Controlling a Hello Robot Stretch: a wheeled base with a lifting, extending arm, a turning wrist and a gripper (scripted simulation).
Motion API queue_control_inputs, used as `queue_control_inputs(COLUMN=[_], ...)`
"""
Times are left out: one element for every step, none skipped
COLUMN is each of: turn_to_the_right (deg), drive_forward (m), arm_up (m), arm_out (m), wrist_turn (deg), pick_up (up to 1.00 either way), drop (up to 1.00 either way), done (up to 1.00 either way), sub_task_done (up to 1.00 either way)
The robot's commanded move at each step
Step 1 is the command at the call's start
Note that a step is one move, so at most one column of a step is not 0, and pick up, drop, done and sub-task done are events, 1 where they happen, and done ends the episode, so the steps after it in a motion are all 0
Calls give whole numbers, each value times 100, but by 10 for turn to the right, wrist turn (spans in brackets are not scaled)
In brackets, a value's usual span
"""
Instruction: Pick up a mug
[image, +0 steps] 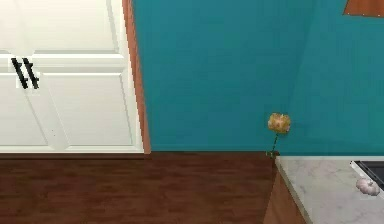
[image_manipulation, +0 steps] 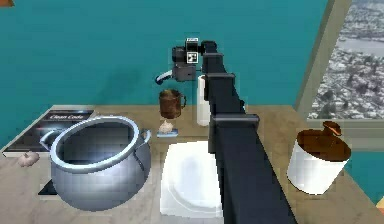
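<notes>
**Desk:** What do you have ahead?

**Me:** In the forward view I see a white cupboard (image: 70, 85) with black handles (image: 25, 72) at the left. Beside it is a teal wall (image: 220, 70), with dark wood floor (image: 130, 190) below. A corner of the bench (image: 318, 182) shows at the lower right. A small yellow-orange blob (image: 279, 124) stands against the wall just beyond it.

**Desk:** And out to the side?

**Me:** In the arm side view my arm (image_manipulation: 235, 150) runs up over the bench to the pincer (image_manipulation: 168, 76), which is near the wall. The mug (image_manipulation: 172, 101) is brown, with its handle toward the picture's right, and it is right under the pincer. I cannot tell whether it stands on the bench or hangs free, so I cannot tell whether the pincer holds anything. How the fingers are set I cannot tell either.

**Desk:** What else is on the bench?

**Me:** A big steel pot (image_manipulation: 100, 158) is at the left, with a dark slab (image_manipulation: 50, 125) behind it. A white tray (image_manipulation: 190, 180) lies just beside the arm. A white tub (image_manipulation: 318, 165) with brown inside is at the right, below the window (image_manipulation: 355, 60).
</notes>
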Motion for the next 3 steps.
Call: queue_control_inputs(turn_to_the_right=[0, 0, 0], drive_forward=[0, 0, 0], arm_up=[-16, 0, 10], arm_out=[0, 0, 0], wrist_turn=[0, 0, 0], pick_up=[0, 100, 0], drop=[0, 0, 0], done=[0, 0, 0], sub_task_done=[0, 0, 0])
